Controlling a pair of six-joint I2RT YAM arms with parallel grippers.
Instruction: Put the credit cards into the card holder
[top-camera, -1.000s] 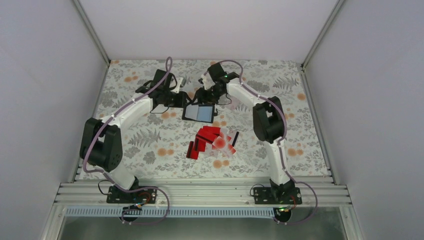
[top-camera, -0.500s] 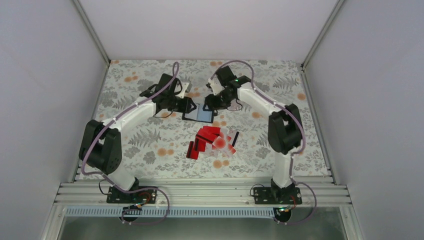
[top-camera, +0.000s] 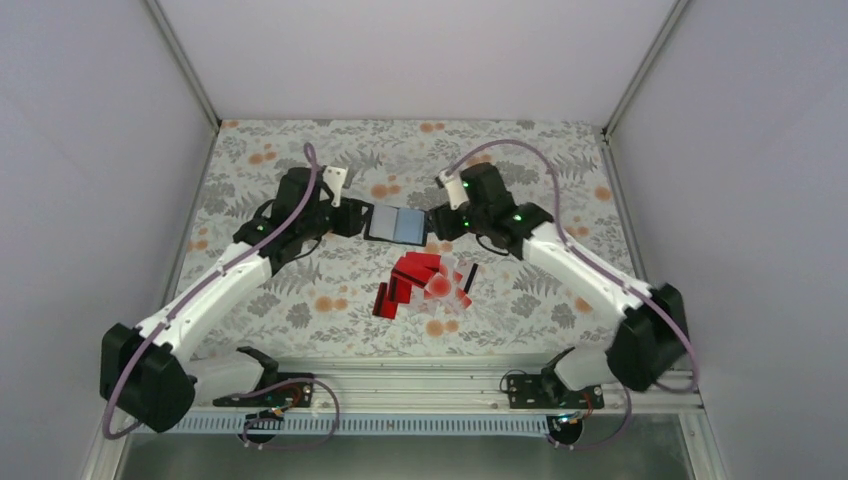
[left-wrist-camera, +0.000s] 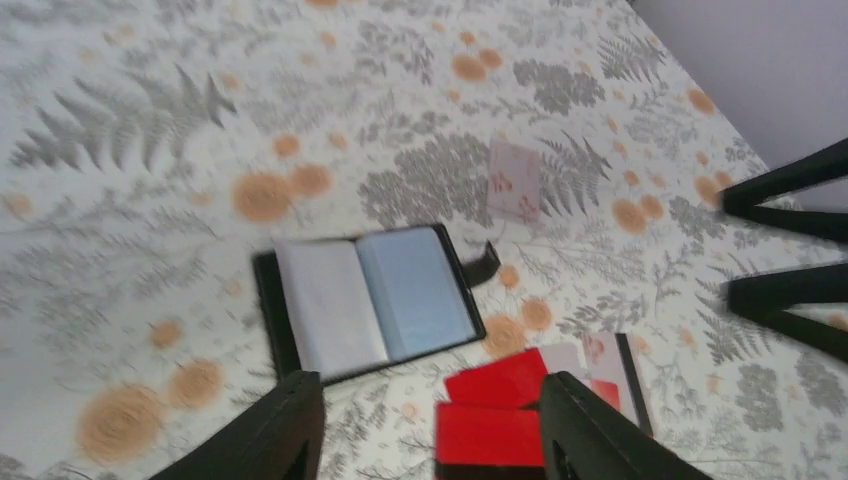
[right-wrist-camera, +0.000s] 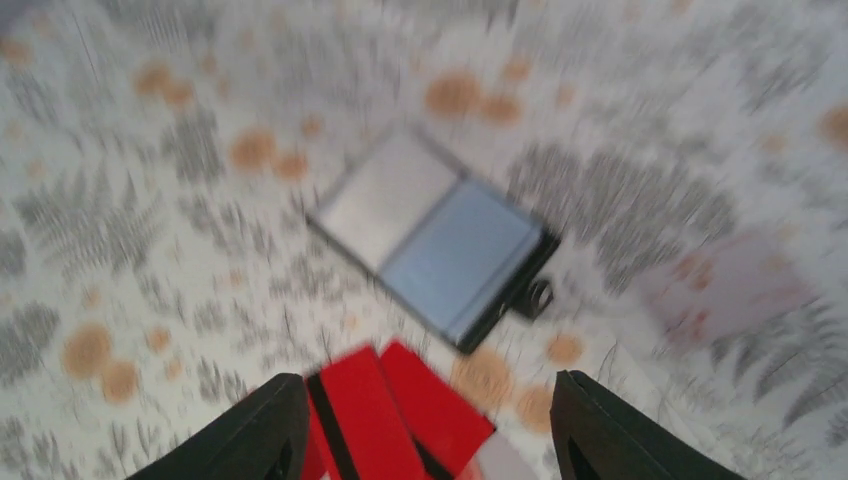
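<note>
the left gripper has its fingers spread wide with nothing between them. the right gripper is the same, both pads apart and bare. seen from above, the left gripper stands just beside the left edge of the card holder and the right gripper just beside its right edge. whether either touches it cannot be told.

the card holder lies flat and open on the table, between the two grippers. a small black tab sticks out from its right edge. bare floral cloth runs from the holder's far edge to the back wall, with wider bare stretches to its left and right. on its near side the credit cards lie near it but apart.

count: one holder, with two clear pockets showing, one paler and one grey-blue. the cards sit in one loose overlapping pile, several red, a few whitish with a red dot, at least one with a black stripe. the overlap hides an exact number. one lone pale card lies beyond the holder's far right corner.

any print on the cards is too small or blurred to read.
</note>
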